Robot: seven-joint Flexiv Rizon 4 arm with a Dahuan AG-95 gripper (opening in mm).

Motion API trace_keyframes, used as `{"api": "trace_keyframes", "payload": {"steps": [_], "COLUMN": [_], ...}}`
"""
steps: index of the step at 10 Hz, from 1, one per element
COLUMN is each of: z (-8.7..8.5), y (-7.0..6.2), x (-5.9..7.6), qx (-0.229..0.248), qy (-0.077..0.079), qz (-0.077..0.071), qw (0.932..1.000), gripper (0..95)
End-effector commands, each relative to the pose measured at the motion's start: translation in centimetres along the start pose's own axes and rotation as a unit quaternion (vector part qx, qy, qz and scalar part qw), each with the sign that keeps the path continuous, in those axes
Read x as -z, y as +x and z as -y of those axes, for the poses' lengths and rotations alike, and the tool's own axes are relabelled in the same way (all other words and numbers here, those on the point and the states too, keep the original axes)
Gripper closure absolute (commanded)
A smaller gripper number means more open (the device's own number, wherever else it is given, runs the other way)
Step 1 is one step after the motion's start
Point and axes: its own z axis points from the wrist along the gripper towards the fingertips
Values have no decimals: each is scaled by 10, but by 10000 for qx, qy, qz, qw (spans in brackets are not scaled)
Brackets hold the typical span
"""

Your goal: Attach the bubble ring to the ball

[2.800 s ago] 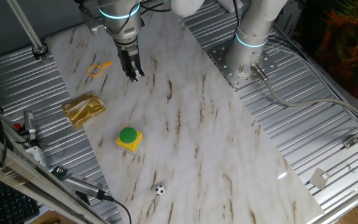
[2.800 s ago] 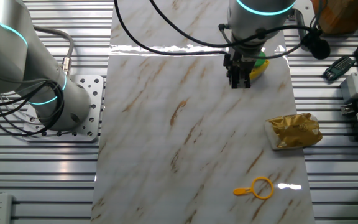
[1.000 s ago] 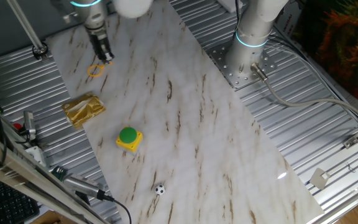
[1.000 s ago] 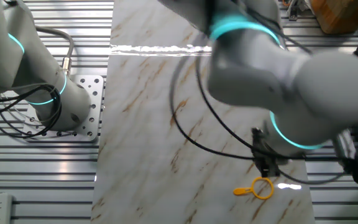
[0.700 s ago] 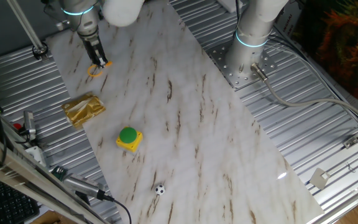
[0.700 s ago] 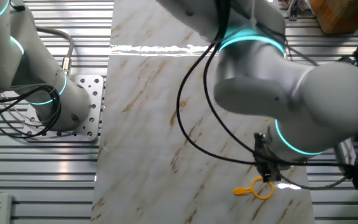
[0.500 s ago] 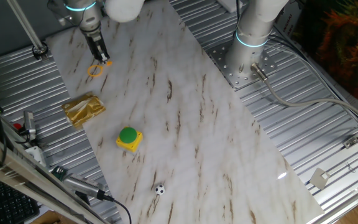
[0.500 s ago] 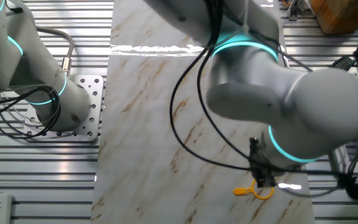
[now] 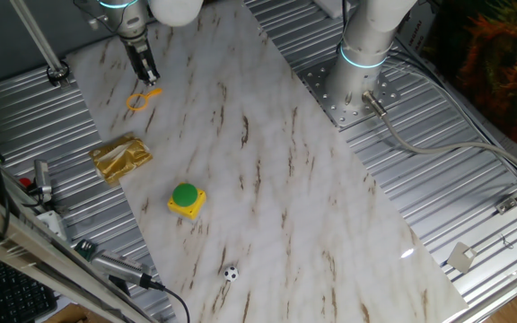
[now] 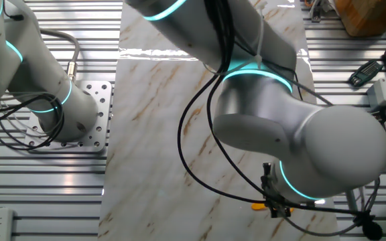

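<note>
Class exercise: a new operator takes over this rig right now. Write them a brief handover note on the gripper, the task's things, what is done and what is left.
Gripper: down at the handle end of the thin yellow-orange plastic bubble ring; it is closed but holds nothing.
The ring lies flat on the marble tabletop, at the far end.
Tiny black-and-white ball: at the near end, beyond the green button on its yellow box.
Done: approach to the ring.
Left: grasp it, carry it over, fit it to the ball.

Arm stretched far across, wrist vertical, fingers (image 9: 151, 77) pointing down, close together

The bubble ring (image 9: 140, 99) is yellow-orange; the ball (image 9: 231, 274) is white with black patches. The button (image 9: 185, 195) is green on a yellow base. The tabletop (image 9: 267, 179) is white marble with brown veins.
</note>
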Motion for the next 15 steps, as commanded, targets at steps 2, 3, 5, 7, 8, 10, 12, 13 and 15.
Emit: {"api": "trace_keyframes", "payload": {"steps": [2,3,5,7,8,10,12,13,15], "z": [1,1,1,1,1,1,1,1,1], "y": [2,2,2,3,3,3,5,6,6], "x": [-5,-6,-11,-12,-12,-12,-12,-13,-13], "qx": [-1,-10,-12,-6,-8,-24,-7,6,60], "qy": [44,47,58,61,60,42,34,28,-17], "qz": [20,22,36,33,33,14,13,15,95], "qw": [10000,10000,10000,10000,10000,10000,10000,10000,9999], "gripper": [950,950,950,950,950,950,950,950,950]}}
